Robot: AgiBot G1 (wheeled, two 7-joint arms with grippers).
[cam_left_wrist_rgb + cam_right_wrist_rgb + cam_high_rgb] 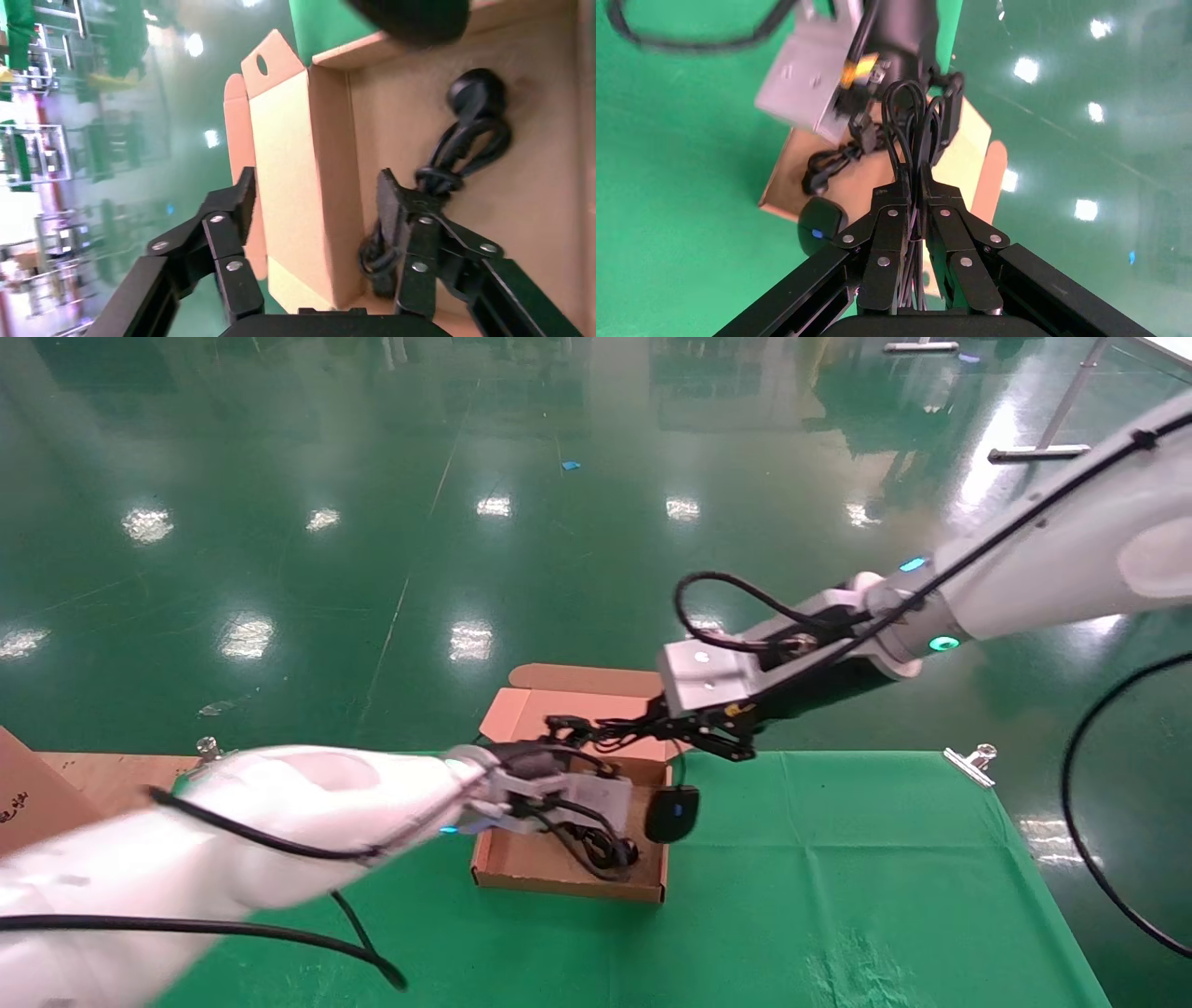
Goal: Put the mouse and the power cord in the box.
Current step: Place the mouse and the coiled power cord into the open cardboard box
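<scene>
Here the mouse (pixel 672 813) hangs by its thin wire just beside the box's right wall, over the green surface (pixel 838 877), not inside. The right gripper (pixel 916 186) is pressed together, pinching bunched loops of that mouse wire (pixel 909 116); its arm reaches in from the upper right, stretched low across the open lid toward the box (pixel 521 873). The power cord (pixel 457 151) lies in loops on the box floor, plug end near the right wall. The left gripper (pixel 316 193) hovers over the box's back wall with fingers spread, one finger above the inside, the other outside the wall; its arm comes in from the lower left, roughly level.
</scene>
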